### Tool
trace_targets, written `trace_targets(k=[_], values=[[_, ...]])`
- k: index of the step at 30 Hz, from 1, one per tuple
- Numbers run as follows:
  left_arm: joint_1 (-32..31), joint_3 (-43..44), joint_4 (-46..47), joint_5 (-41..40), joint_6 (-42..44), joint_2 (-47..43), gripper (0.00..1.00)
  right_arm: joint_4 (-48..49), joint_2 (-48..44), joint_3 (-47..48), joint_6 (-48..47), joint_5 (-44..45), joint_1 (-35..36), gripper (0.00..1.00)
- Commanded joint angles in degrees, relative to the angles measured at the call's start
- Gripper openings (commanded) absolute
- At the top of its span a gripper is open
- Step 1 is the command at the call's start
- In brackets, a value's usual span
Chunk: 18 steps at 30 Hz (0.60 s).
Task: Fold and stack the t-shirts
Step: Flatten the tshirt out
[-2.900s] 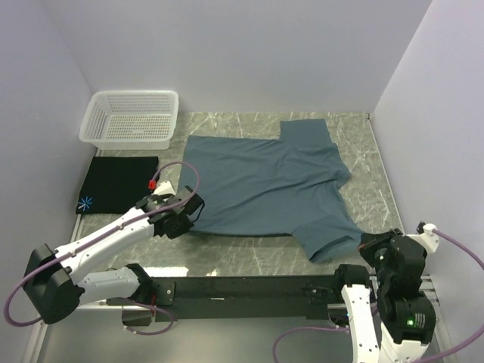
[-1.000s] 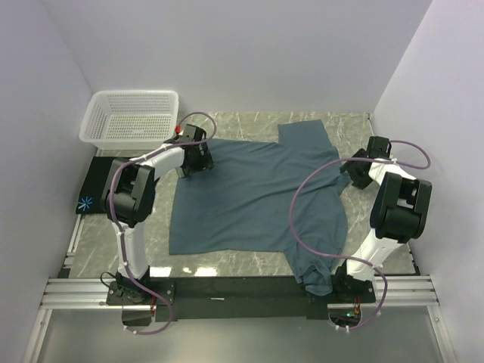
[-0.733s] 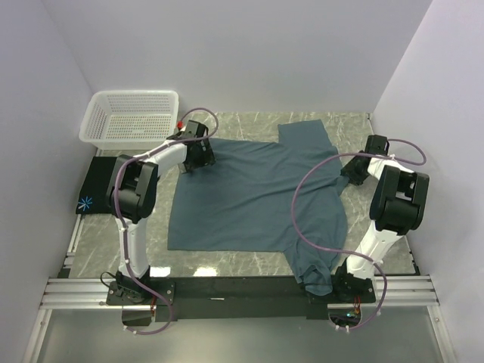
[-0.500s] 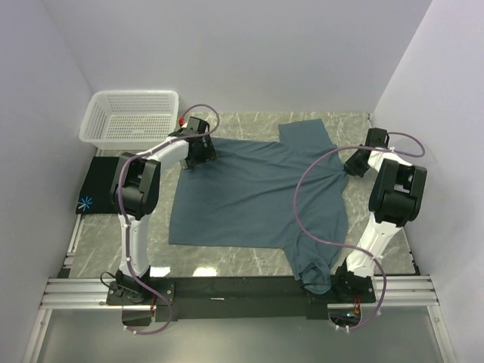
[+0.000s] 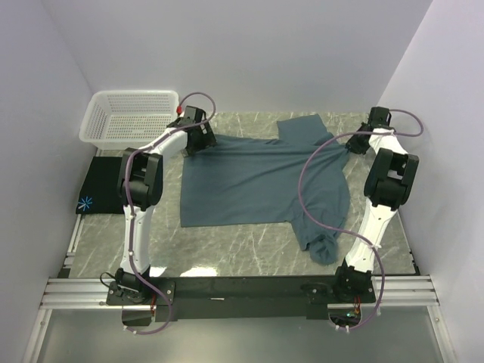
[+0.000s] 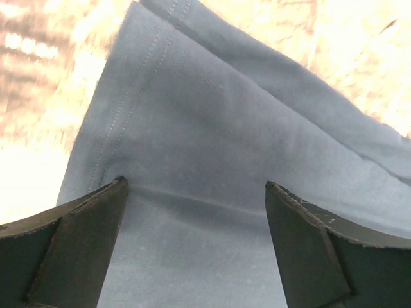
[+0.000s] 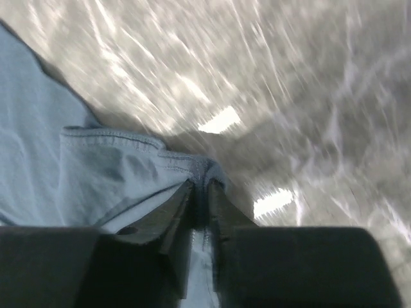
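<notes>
Right gripper [image 7: 200,187] pressed together on a bunched, stitched edge of the slate-blue t-shirt [image 5: 265,178]. A second ago those jaws stood apart, so the pinch is fresh. Cloth is wedged between the pads; marble table [image 7: 308,96] is blurred beyond the tips.

Left gripper [image 6: 196,192] spread wide, straddling the shirt's stitched corner. Both fingers [image 6: 77,237] rest on the fabric with a faint crease running between them. Nothing held on this side yet.

Change noted from overhead: both arms have reached farther out, and the shirt has slid away from the bases with them. The near sleeve, which drooped over the table's front edge, now lies crumpled on the marble, well nearer the bases than the right gripper. Body of the shirt lies flat between the two grippers.

Black t-shirt [image 5: 106,187] sits folded, to the left of the left gripper. White basket [image 5: 132,117] is just to that gripper's left.

My read: one shirt done, the blue one still being spread, no fold made. With only one side gripped, a further pull would likely skew the cloth. I want the left closed on its corner first.
</notes>
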Motion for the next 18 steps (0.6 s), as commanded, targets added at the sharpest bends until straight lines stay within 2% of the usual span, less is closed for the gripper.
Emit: trace_targets(k=[1,4,6,7,10,15,18], values=[[1.53,2.11,-0.7,2.05,1.36,2.85,0.96,-2.46,0.74,6.03,-2.2,1.29,-0.12,0.3],[1.44,1.68,0.0,2.32,2.25,-0.13,0.99,-2.82,-2.5,5.69,-3.07,2.16,0.67,0.5],[1.44,0.8,0.62,2.58,2.43,-3.89,0.99,-3.61,-6.36,4.38,-3.17,3.57,1.72,0.57],[1.36,-0.07,0.79,2.67,2.51,-5.39,0.99,-3.96,-7.77,3.76,-3.34,4.88,2.07,0.65],[0.74,-1.92,-0.34,2.58,2.08,-11.54,0.99,-4.84,-14.01,0.6,-3.61,6.73,4.27,0.77],[-2.86,-7.89,-4.91,0.22,-1.52,-23.93,1.0,-7.65,-25.6,-7.12,-3.17,13.5,9.89,0.85],[-6.02,-16.49,-7.81,-4.44,-5.3,-32.98,0.99,-8.88,-31.67,-13.09,-1.24,16.24,14.46,0.87]])
